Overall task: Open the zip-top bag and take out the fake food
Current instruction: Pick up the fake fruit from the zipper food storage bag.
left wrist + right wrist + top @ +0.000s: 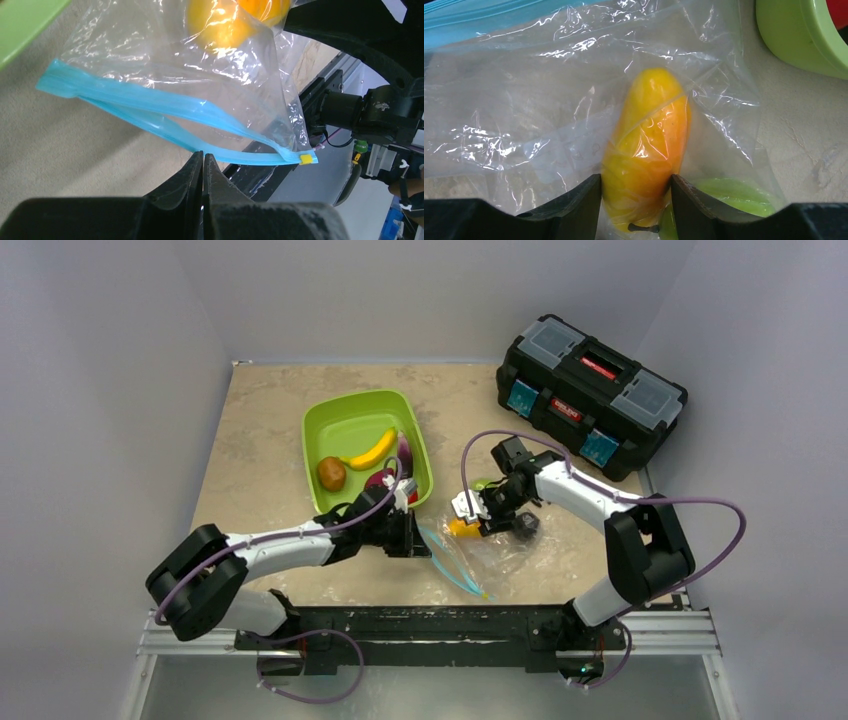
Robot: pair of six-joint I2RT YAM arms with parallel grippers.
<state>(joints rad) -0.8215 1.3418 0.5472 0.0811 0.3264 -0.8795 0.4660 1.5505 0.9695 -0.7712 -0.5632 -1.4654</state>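
Inside crinkly bag [514, 110] (zipper [150, 106] parted): orange fruit [649, 145].

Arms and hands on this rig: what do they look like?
Both the left arm and right arm have white link shells, black joint housings and a purple cable looped alongside. The left hand and right hand have black wedge-shaped fingers.

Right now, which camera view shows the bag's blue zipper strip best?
Left wrist view: the zipper strip runs across the frame, parted, yellow slider at its end. Top external shows thin lines; right wrist, only a corner.
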